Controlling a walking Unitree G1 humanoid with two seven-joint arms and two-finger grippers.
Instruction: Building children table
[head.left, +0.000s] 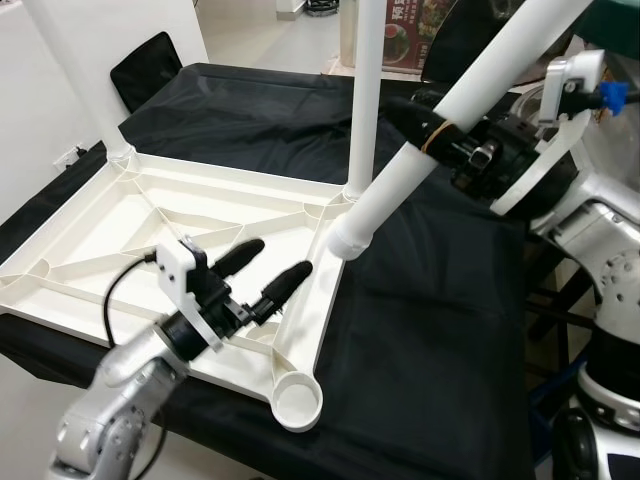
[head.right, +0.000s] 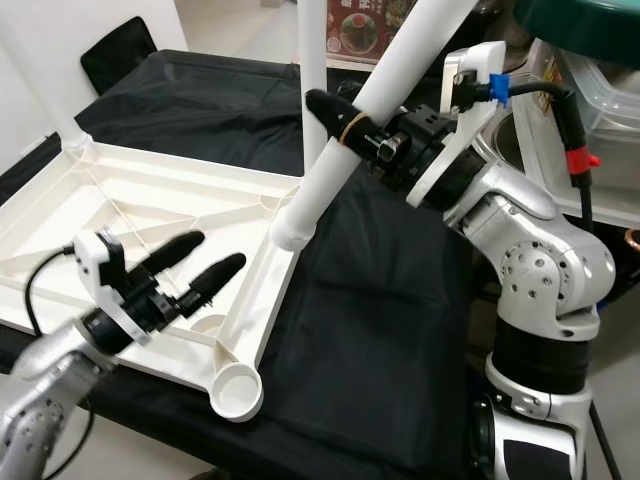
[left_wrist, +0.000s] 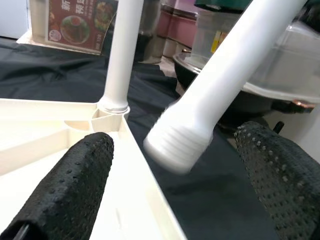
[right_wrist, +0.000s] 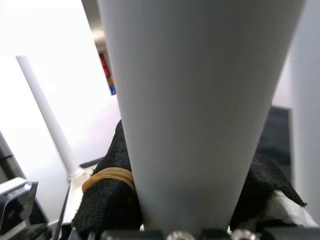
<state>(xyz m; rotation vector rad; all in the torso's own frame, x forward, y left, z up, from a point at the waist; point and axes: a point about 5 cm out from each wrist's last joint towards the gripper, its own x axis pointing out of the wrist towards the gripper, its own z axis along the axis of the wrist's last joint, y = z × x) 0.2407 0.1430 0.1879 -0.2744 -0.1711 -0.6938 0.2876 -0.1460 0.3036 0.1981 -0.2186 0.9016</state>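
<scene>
The white table top (head.left: 100, 230) lies upside down on a black cloth (head.left: 430, 330). Two white legs stand upright in its far corners, one on the left (head.left: 60, 60) and one on the right (head.left: 365, 100). My right gripper (head.left: 440, 130) is shut on a third white leg (head.left: 480, 80), held tilted. That leg's threaded end (head.left: 350, 238) hangs just above the top's right rim. An empty round socket (head.left: 298, 403) sits at the near right corner. Low over the ribbed underside, my left gripper (head.left: 280, 258) is open, nothing between its fingers (left_wrist: 75, 185).
A black chair back (head.left: 150, 65) stands beyond the cloth at the far left. A food poster (head.left: 420, 25) leans at the back. Pots and clear containers (head.right: 590, 90) crowd the right side behind my right arm. The table's front edge is close to me.
</scene>
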